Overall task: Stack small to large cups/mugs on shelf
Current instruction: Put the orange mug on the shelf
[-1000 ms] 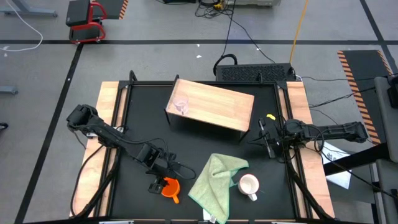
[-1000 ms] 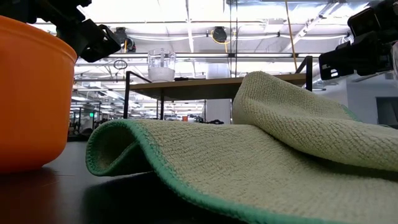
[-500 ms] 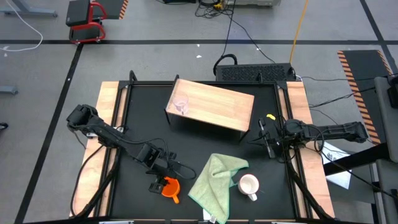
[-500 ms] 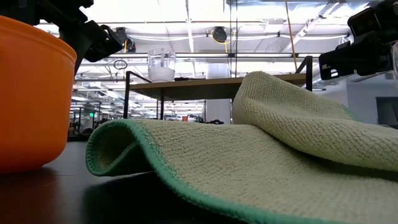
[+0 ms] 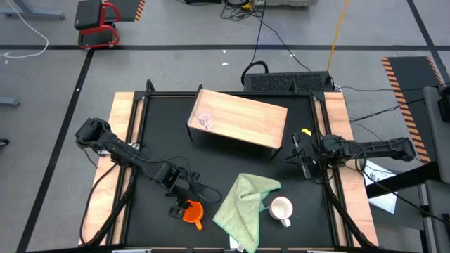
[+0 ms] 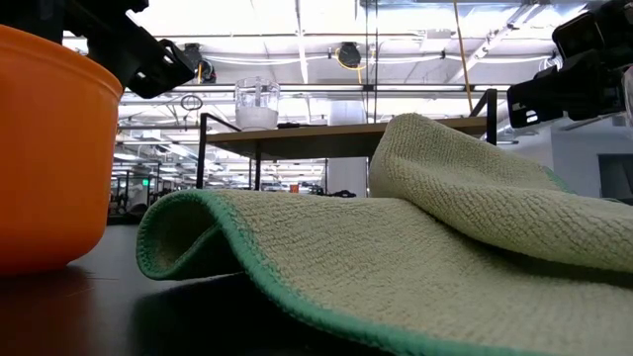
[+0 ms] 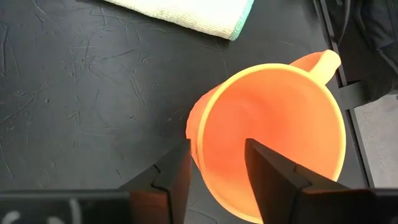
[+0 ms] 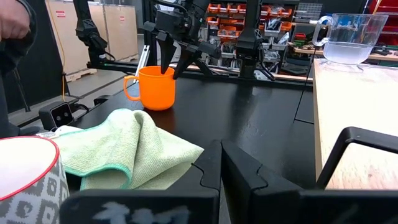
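**Only the glass is up: orange mug next, white mug still waiting**

So far, one of three vessels is in place. The small clear glass cup (image 5: 204, 119) stands upright on the low light-wood shelf on dark legs (image 5: 246, 117), near the shelf's left end as the high view shows it. Nothing is nested with it.

The mid-size orange plastic mug with a handle (image 5: 191, 212) sits upright on the black table (image 5: 158, 133), toward the front left, just beside the crumpled light green cloth (image 5: 243, 202). On the far side of that cloth, close to its edge, stands the larger white mug with a handle and a grey pattern (image 5: 282, 209), also upright on the table. Both are well apart from the shelf, so by my reading two moves remain, and the stacking order itself is yet to be built.

The left gripper (image 7: 216, 158) is at the orange mug. Its jaws are partly open and straddle the mug's wall: one finger hangs outside the rim, the other inside the bowl. Whether the pads press the wall I cannot tell; the mug rests on the table and does not look lifted.

The right gripper (image 8: 220, 163) waits low at the table's right side, near the shelf's right end, jaws closed together and holding nothing.
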